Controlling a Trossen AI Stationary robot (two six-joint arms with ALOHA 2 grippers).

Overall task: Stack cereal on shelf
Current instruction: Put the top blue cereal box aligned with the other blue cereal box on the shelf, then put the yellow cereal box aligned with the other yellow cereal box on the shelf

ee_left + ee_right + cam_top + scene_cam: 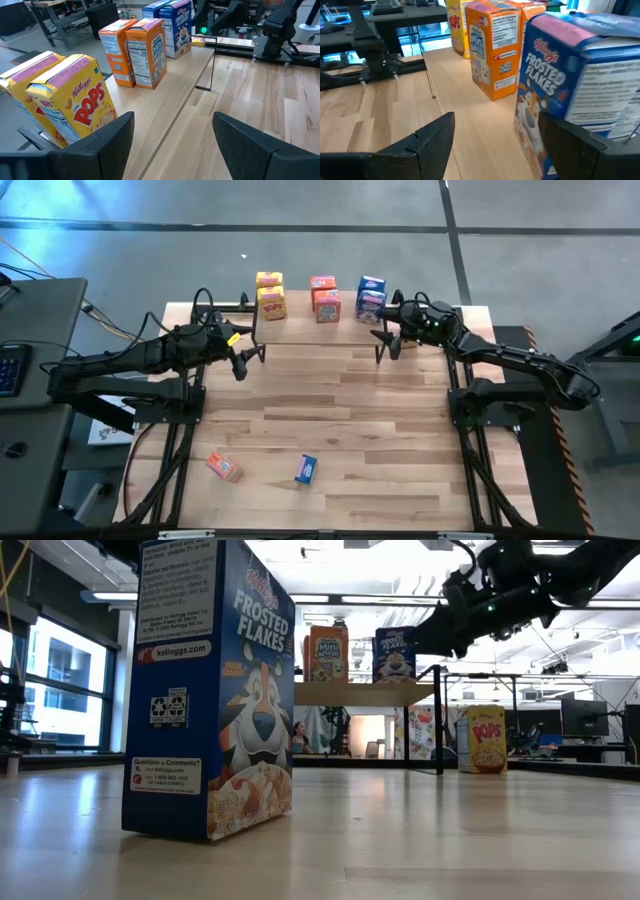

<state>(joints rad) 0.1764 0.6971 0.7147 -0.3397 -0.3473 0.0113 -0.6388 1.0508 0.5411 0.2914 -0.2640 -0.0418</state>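
Both pincers hover apart at the shelf [320, 340] by the bench's far edge — the loose orange box [224, 467] lies toward the near-left corner, nearer the left pincer [240, 358]; right pincer [388, 338] farther.

1. I see yellow Pops boxes [75, 107] with red lettering and pink top flaps.
2. The orange boxes [145, 52] carry white nutrition panels and a blue logo.
3. The blue Frosted Flakes box [215, 690] shows white lettering and an orange striped tiger.
4. The shelf [175, 95] is pale wood on thin black legs.
5. The tabletop [350, 420] is striped in light and tan planks.
6. Both arms look black to me.
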